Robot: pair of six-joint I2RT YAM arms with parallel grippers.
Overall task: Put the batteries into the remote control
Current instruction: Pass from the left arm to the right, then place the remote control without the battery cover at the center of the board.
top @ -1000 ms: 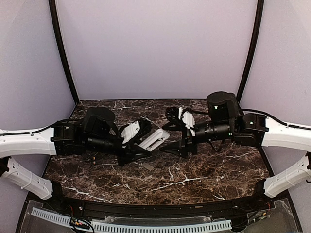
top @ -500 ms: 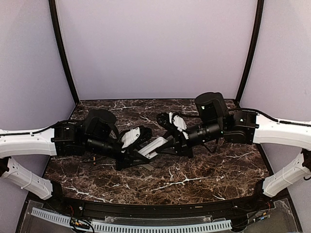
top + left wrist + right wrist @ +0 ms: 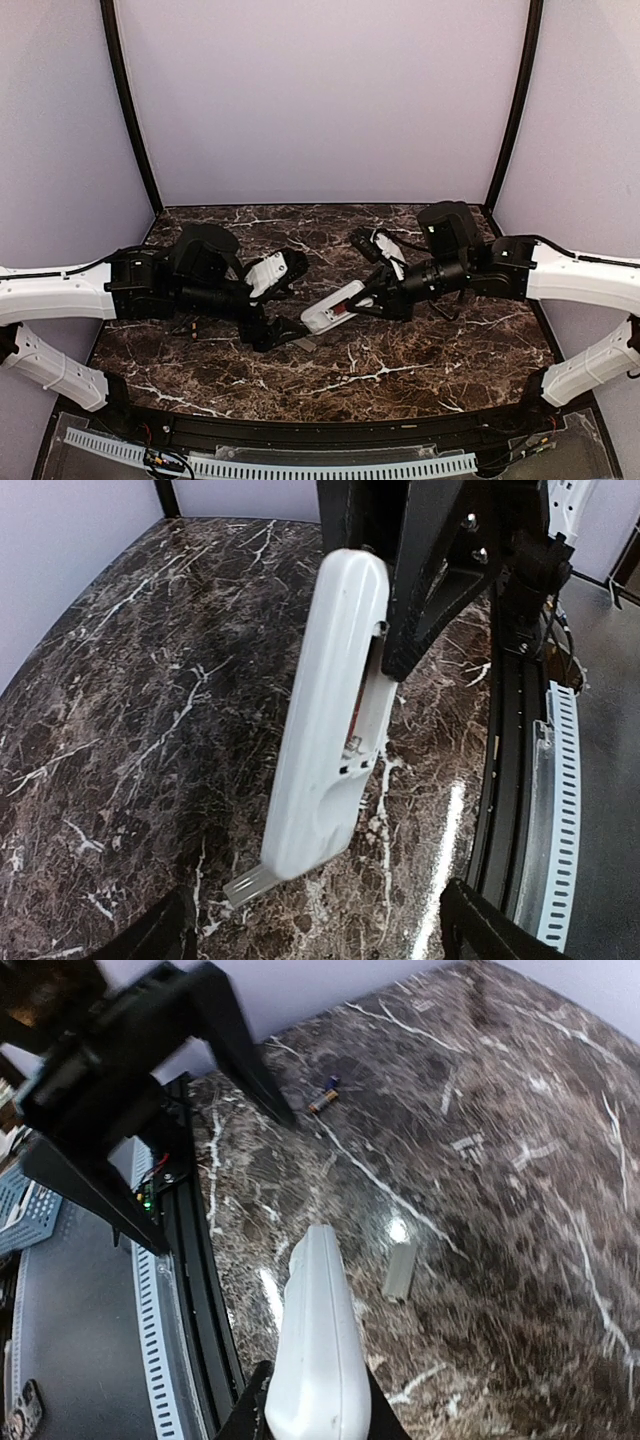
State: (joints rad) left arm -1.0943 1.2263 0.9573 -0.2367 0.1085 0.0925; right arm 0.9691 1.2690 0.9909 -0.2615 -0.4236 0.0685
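One remote control [image 3: 325, 720] sits pinched in the right gripper [image 3: 315, 1422]; the left gripper [image 3: 322, 932] gapes wide. One battery [image 3: 322, 1097] lies leftward on the table [image 3: 520, 1160]; the compartment's contents are unclear.

- One remote control [image 3: 333, 307] is counted.
- One battery [image 3: 322, 1095] is seen plainly, lying loose on the counter [image 3: 420, 350]. A reddish patch is made out inside the remote control's recess, but it cannot be confirmed as a second.
- One small flat grey piece [image 3: 400, 1268] is counted.
- Two arms are counted, each ending in one hand, so two hands are counted: the left hand [image 3: 298, 295] and the right hand [image 3: 368, 298].
- One counter is counted.
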